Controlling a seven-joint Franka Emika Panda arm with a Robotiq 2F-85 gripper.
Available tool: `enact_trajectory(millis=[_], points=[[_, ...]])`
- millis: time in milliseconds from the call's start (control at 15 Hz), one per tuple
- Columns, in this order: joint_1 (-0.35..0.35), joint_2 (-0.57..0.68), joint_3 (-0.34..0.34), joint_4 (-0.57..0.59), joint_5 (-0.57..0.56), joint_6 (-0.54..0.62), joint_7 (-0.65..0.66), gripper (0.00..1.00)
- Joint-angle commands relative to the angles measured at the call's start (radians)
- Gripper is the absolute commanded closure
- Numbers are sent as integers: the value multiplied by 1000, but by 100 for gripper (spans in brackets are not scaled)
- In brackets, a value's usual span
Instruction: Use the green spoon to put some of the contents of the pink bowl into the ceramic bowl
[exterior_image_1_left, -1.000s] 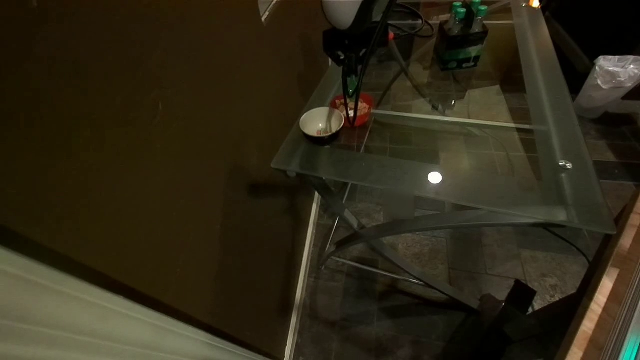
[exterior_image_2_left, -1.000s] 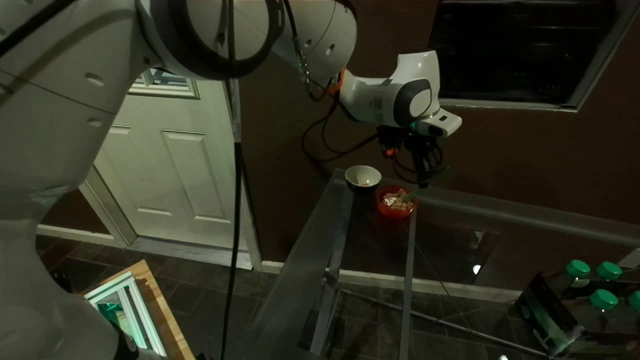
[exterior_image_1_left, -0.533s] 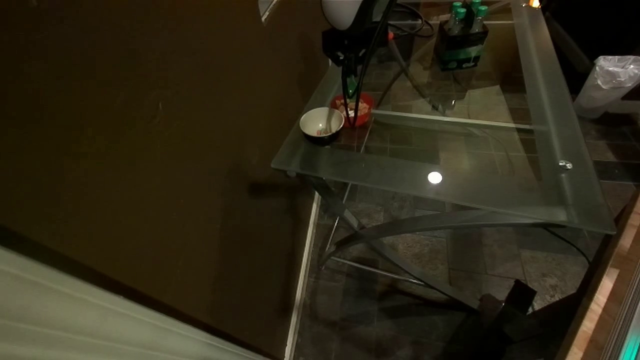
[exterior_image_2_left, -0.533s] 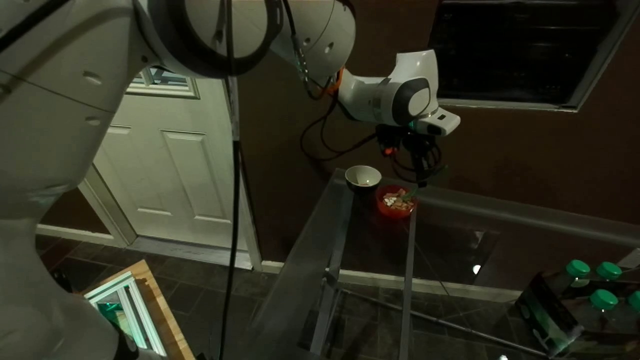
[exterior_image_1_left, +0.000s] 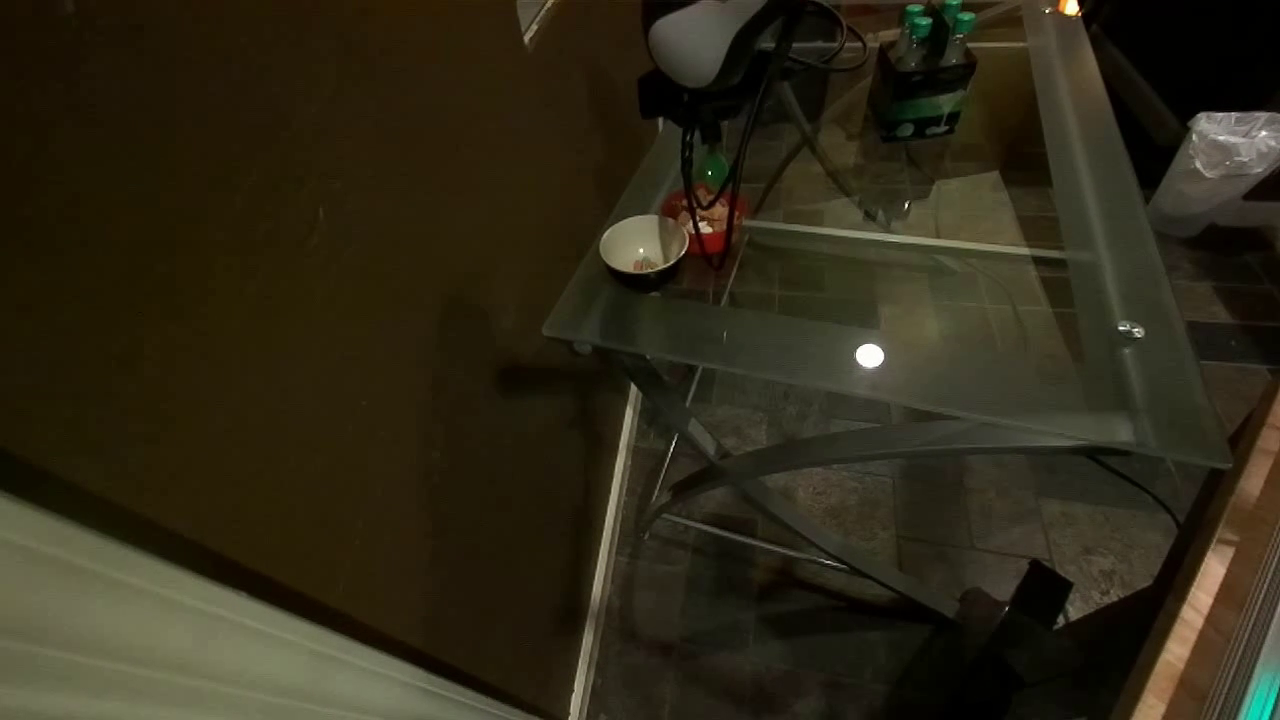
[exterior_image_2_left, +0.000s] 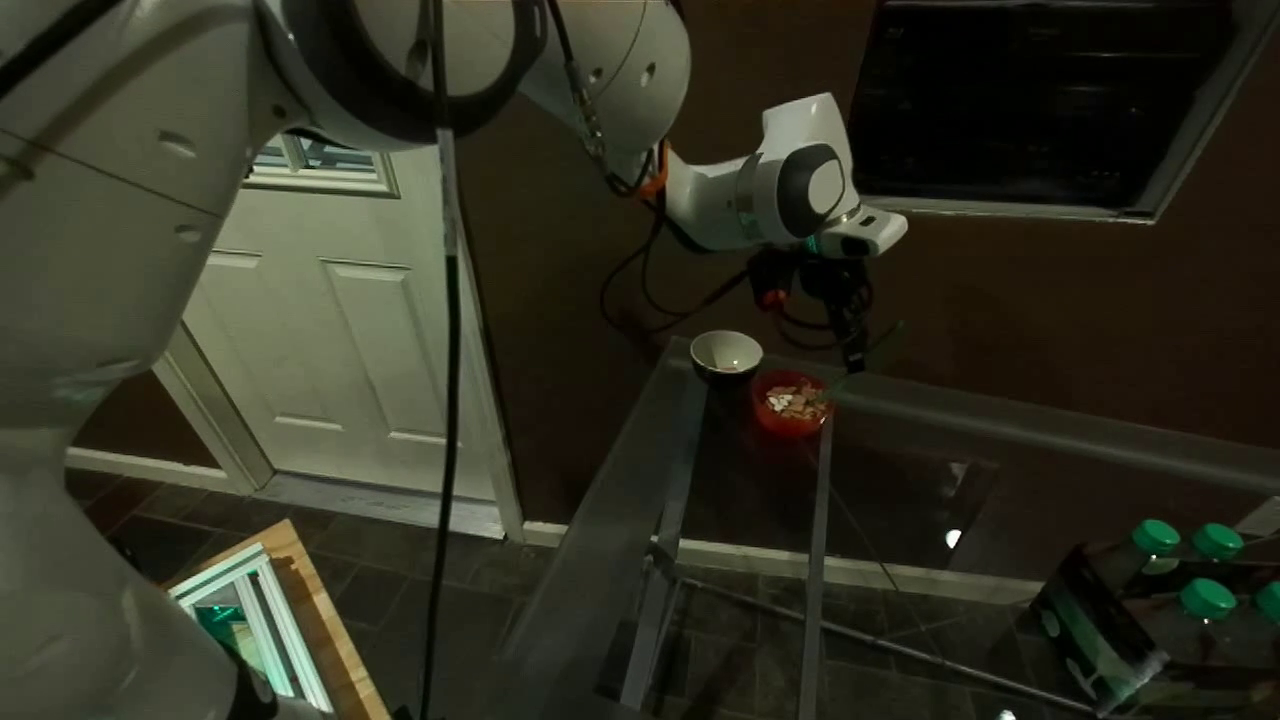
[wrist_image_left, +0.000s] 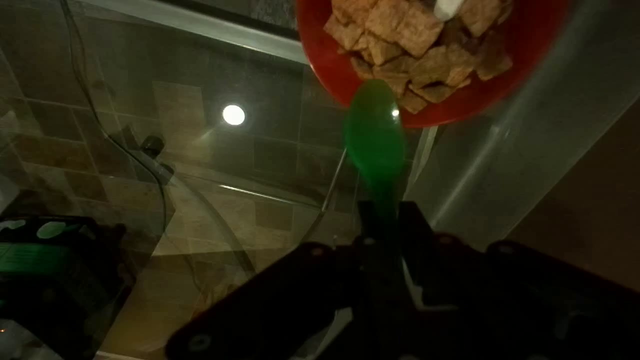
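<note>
My gripper (wrist_image_left: 384, 212) is shut on the green spoon (wrist_image_left: 375, 130), with the handle between its fingertips. The spoon's bowl-end points at the pink bowl (wrist_image_left: 325, 70) and overlaps its rim in the wrist view; it looks empty. The pink bowl is full of brown cereal squares with white bits. In both exterior views the gripper (exterior_image_2_left: 853, 362) holds the spoon (exterior_image_1_left: 712, 170) tilted at the edge of the pink bowl (exterior_image_1_left: 716, 242) (exterior_image_2_left: 790, 428). The ceramic bowl (exterior_image_1_left: 625, 240) (exterior_image_2_left: 727, 375) stands beside it, white inside, with a few small pieces at the bottom. It is out of the wrist view.
The bowls stand on a glass table (exterior_image_1_left: 800, 330) near its corner, close to a brown wall (exterior_image_2_left: 1000, 300). A carton of green-capped bottles (exterior_image_1_left: 925, 95) (exterior_image_2_left: 1110, 640) stands farther along the table. Black cables (exterior_image_1_left: 735, 200) loop down beside the gripper.
The wrist has tilted and shifted slightly left in an exterior view. The spoon has tipped, its end now drawn back toward the pink bowl's edge. The bowls have not moved.
</note>
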Motion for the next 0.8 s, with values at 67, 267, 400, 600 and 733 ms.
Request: enact_trajectory(millis=[67,267,400,600,733], points=[[41,10,-28,-11,-103,6,119,96],[56,23,-33,-9,-148,10,164,96],[64,29,-37,-6,-176,9,192,96],[77,31,-39,-5,-214,12,231,96],[84,34,-43,-2,-238,8,252,96]])
